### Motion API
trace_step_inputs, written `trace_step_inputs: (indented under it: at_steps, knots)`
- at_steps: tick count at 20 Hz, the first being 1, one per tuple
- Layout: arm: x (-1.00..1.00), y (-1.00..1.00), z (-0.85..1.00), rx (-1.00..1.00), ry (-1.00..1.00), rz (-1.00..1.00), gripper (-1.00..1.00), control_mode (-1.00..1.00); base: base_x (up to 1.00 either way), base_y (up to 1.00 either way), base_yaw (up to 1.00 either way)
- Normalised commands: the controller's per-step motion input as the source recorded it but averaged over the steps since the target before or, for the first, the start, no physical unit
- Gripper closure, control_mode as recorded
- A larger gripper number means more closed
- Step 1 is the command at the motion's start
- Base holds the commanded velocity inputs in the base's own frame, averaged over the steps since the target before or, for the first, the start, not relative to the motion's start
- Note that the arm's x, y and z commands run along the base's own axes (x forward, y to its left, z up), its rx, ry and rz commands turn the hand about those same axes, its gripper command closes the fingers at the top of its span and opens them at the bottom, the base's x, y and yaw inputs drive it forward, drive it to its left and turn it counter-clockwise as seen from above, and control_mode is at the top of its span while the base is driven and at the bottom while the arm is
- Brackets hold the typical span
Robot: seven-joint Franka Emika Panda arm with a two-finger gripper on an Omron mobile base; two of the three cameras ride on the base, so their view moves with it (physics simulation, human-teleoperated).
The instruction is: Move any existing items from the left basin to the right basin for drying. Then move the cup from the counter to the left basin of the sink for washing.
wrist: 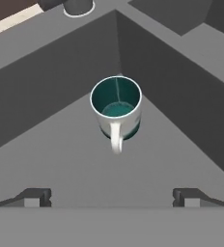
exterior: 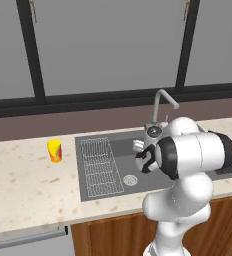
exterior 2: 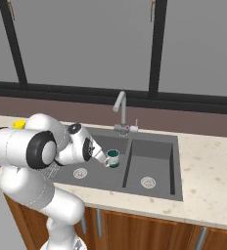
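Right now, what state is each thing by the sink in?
Mug: upright, empty, teal inside, standing in the left basin, handle toward the hand.
Hand: open, fingertips apart, short of the mug, holding nothing.
Cup: upright on the counter, untouched.
Right basin: nothing in it.
Faucet: no water running.

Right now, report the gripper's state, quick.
Gripper: jaws open, holding nothing, aimed at the mug standing in the left basin.
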Motion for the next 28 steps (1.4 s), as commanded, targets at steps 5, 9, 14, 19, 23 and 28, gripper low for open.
trace_step_inputs:
  at_steps: [5,9,14,19,23,28]
  knots:
    - [0.13,-0.17,-0.21,0.0,0.0,-0.01,-1.0,-1.0,0.0,0.0,0.0]
    - [0.14,-0.1,-0.19,0.0,0.0,-0.01,-1.0,-1.0,0.0,0.0,0.0]
    - [0.14,-0.03,-0.22,0.0,0.0,-0.01,-1.0,-1.0,0.0,0.0,0.0]
    - [0.12,-0.02,-0.25,0.0,0.0,-0.01,-1.0,-1.0,0.0,0.0,0.0]
    - [0.13,-0.02,-0.27,0.0,0.0,-0.01,-1.0,-1.0,0.0,0.0,0.0]
    - [0.13,-0.03,-0.28,0.0,0.0,-0.01,-1.0,-1.0,0.0,0.0,0.0]
